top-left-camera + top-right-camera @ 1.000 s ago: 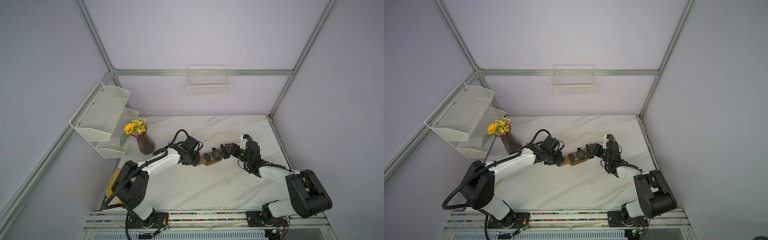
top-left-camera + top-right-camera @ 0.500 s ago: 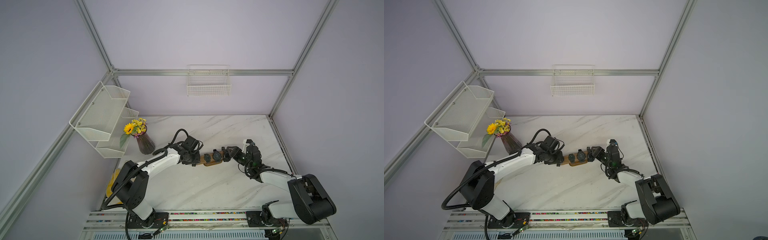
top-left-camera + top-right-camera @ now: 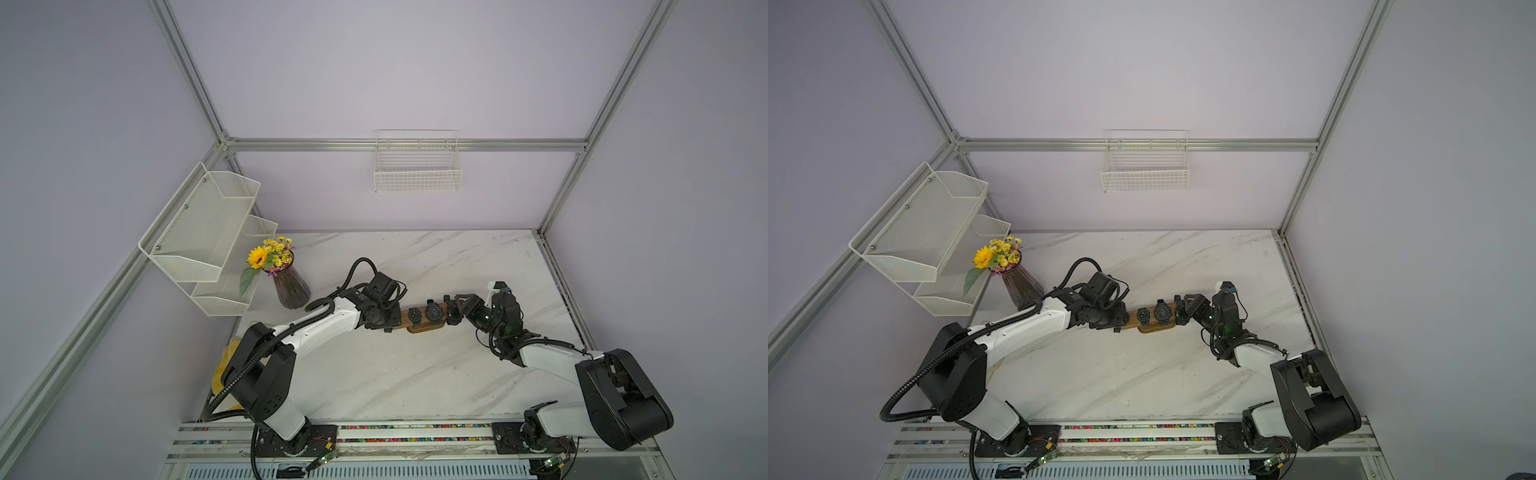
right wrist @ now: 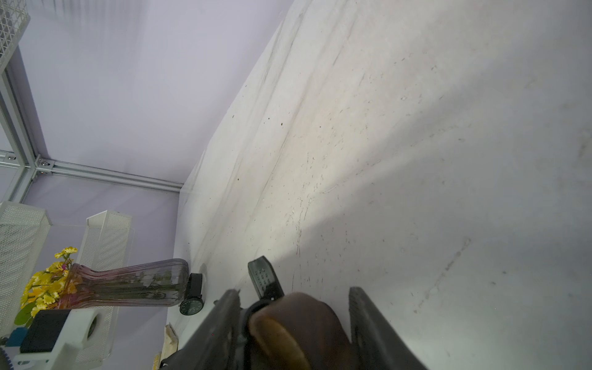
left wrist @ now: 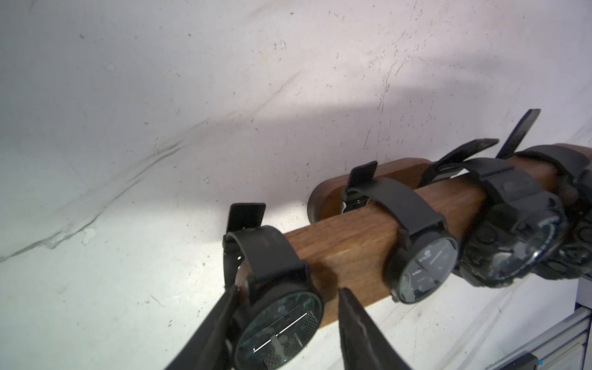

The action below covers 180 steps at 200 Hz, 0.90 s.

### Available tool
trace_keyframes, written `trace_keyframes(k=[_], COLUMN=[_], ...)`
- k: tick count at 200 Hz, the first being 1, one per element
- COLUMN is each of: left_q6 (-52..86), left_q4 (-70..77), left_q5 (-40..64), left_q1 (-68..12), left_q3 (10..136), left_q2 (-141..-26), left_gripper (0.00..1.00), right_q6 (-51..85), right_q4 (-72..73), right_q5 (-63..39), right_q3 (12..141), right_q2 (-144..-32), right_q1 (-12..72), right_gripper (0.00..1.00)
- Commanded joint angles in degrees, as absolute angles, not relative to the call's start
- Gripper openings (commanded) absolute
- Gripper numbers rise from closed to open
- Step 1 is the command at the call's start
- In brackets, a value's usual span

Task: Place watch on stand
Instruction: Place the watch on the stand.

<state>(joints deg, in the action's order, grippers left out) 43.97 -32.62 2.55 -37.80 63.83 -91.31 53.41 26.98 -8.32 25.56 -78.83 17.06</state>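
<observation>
The dark wooden stand (image 3: pixel 423 329) sits mid-table and carries several black watches in the left wrist view. My left gripper (image 5: pixel 290 290) is open around the watch (image 5: pixel 278 323) at the bar's (image 5: pixel 352 243) near end: one finger touches its case and the other stands off it. My right gripper (image 4: pixel 294 290) straddles the bar's opposite rounded end (image 4: pixel 288 326). A watch strap (image 4: pixel 264 278) pokes up there beside one finger, and a strip of table shows between the wood and the other finger. Both top views show the grippers at opposite ends of the stand (image 3: pixel 1152 328).
A loose black watch (image 4: pixel 191 304) lies on the table beside the purple vase of yellow flowers (image 3: pixel 291 286). White mesh shelves (image 3: pixel 203 232) hang on the left wall and a wire basket (image 3: pixel 417 166) on the back wall. Something yellow (image 3: pixel 224 365) lies at the table's front left.
My right arm has dropped lower and moved a little toward the table's front. My left gripper's fingers have spread a little around the end watch. The stand's right end has shifted a little the same way.
</observation>
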Motion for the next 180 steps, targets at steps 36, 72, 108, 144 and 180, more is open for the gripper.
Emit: trace_keyframes(k=[36,72,108,144,180], left_q6=[44.87,45.00,45.07,44.96,45.31], left_q4=[-26.52,-26.48,-26.46,-25.92,-27.08], left_q5=[6.47,6.76,7.04,7.07,3.75], left_q1=[-39.81,-40.04,-40.17,-40.15,-40.08], left_q3=[63.39,63.11,63.03,62.72,61.07], left_q2=[-87.18,-87.12,-87.64,-87.54,-86.00], left_gripper=[0.45,0.45,0.44,0.44,0.47], right_q6=[51.86,51.68,51.68,51.53,51.16], right_q4=[19.52,18.90,18.21,17.32,15.37], right_q5=[-7.49,-7.03,-6.70,-6.19,-5.04], right_q3=[24.41,24.78,25.05,24.88,25.00], right_q2=[-80.23,-79.94,-79.87,-79.21,-78.84], right_q1=[18.98,18.93,18.98,18.98,18.96], right_gripper=[0.44,0.44,0.44,0.46,0.50])
